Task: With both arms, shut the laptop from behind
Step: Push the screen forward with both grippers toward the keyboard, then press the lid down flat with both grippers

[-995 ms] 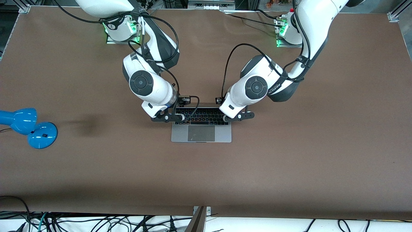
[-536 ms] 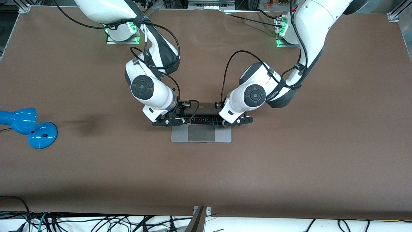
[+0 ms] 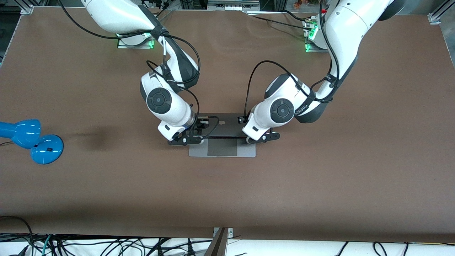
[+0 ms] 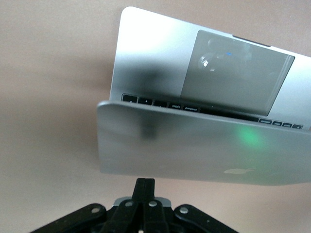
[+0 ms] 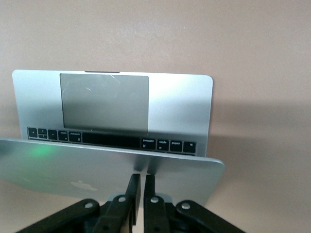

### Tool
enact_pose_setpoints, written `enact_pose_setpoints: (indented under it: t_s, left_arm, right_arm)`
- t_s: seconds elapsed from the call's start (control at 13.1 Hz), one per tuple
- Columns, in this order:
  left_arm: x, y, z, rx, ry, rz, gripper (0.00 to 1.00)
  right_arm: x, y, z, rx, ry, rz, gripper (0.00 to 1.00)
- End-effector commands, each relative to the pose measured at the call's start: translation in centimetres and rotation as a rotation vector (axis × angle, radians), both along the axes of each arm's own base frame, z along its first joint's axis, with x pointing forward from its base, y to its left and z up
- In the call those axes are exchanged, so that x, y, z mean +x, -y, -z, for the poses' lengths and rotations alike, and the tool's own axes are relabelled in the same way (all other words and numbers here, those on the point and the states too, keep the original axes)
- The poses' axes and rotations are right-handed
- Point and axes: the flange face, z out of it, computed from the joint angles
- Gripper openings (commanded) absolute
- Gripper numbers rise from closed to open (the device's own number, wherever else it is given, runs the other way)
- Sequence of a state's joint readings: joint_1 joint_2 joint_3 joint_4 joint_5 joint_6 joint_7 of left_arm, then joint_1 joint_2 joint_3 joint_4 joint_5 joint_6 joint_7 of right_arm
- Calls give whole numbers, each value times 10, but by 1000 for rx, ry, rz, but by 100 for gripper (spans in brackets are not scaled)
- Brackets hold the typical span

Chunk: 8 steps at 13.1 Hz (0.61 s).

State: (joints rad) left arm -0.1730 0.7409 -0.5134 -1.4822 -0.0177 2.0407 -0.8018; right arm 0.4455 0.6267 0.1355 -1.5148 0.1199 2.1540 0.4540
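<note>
Laptop (image 3: 222, 137) lid tilts halfway down under our left gripper (image 4: 144, 187) and right gripper (image 5: 137, 187), the left pinched closed, the right slightly open, both holding nothing; uneven pushing could twist the hinge.

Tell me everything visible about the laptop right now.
The laptop is slim grey metal and lies mid-table, its lid tilted well down over the black keys, trackpad still exposed. A pale apple logo shows on the lid. The left gripper, fingers shut, and right gripper, fingers slightly open, press the lid's back.
</note>
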Motion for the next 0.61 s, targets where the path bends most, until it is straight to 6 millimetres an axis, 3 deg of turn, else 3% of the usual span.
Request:
enact_pose_setpoints:
  t_s: [0.0, 0.54]
  left_arm:
    - [15, 10, 14, 8, 21, 19, 0]
    - [31, 6, 42, 29, 39, 27, 0]
  right_arm:
    - [3, 1, 4, -6, 21, -17, 10]
    - [8, 4, 24, -6, 39, -31, 10]
